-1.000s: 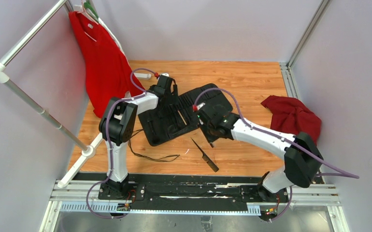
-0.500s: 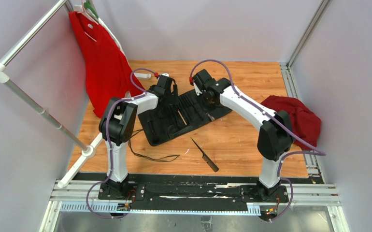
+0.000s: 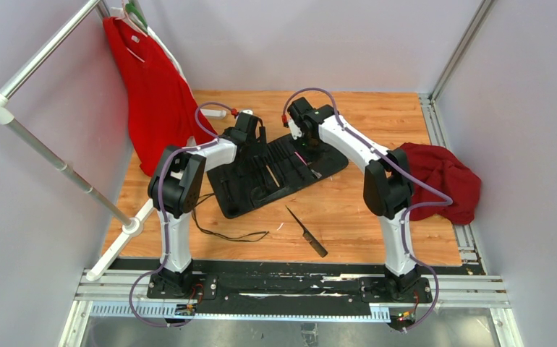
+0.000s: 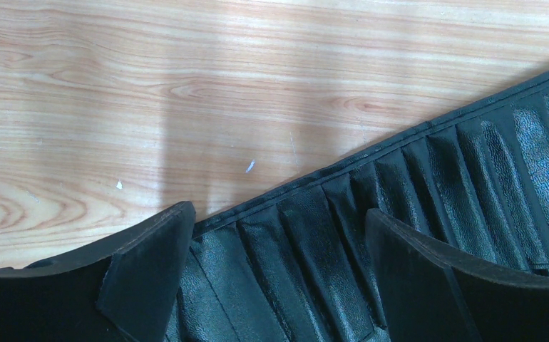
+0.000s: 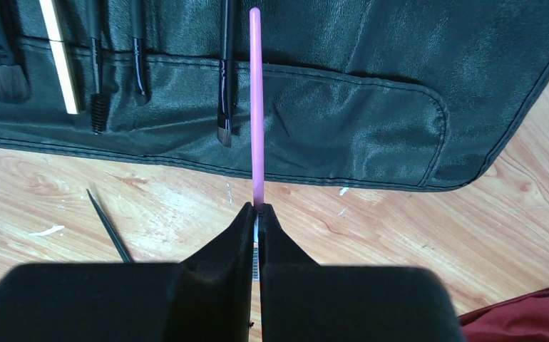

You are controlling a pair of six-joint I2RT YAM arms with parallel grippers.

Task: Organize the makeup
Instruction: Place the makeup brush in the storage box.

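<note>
My right gripper is shut on the end of a thin pink-handled makeup tool, whose shaft reaches out over the black slotted case. From above, this gripper hangs over the case's far right part. Several brushes sit in the case's slots. A black comb lies on the wood in front of the case. My left gripper is open, its fingers straddling the slotted far-left edge of the case with nothing between them.
A thin black looped cord lies near the left arm's base. A crumpled red cloth sits at the right edge. A red shirt hangs from the rack at the left. A white rack pole crosses the left side.
My right arm has swung from the middle of the table, near the comb, up to the far side of the case, with the pink tool in its grip. The left arm has not moved.
</note>
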